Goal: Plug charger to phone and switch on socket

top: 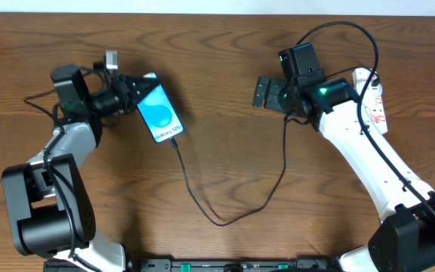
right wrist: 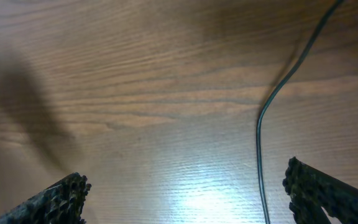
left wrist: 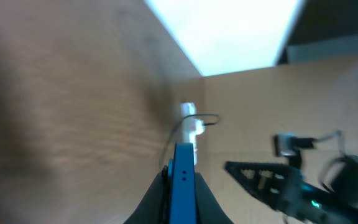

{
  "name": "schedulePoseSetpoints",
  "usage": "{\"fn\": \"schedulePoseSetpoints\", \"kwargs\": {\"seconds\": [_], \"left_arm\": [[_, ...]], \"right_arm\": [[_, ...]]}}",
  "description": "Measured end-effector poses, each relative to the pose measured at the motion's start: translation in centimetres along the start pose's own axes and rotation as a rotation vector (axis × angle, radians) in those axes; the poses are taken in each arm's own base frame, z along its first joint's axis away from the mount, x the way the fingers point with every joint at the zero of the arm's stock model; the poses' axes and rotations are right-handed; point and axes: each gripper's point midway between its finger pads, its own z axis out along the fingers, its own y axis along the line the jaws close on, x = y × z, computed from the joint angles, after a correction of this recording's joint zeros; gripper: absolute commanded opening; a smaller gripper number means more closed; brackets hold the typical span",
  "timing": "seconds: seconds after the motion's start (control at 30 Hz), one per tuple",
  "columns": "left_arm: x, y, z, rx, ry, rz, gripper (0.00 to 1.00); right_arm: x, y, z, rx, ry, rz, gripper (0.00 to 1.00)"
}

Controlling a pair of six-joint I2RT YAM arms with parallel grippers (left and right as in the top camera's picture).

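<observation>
The left gripper clamps the blue-screened phone at its upper end, between its 2 fingers. The charger cable meets the phone's lower edge and loops across the wooden table to the right gripper, spread wide, empty. The white socket lies beside the right arm

My overhead feed is filled by a brown wood-grain table. Light glares off it under the right wrist camera. The left wrist camera shows a blurred white patch.
</observation>
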Motion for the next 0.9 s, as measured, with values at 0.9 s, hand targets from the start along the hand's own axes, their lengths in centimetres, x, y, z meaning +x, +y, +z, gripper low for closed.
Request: {"fn": "schedulePoseSetpoints", "kwargs": {"seconds": [0.9], "left_arm": [[6.2, 14.7, -4.4, -0.67, -0.087, -0.324, 0.07]], "right_arm": [[1.2, -0.1, 0.0, 0.022, 0.037, -0.016, 0.99]]}}
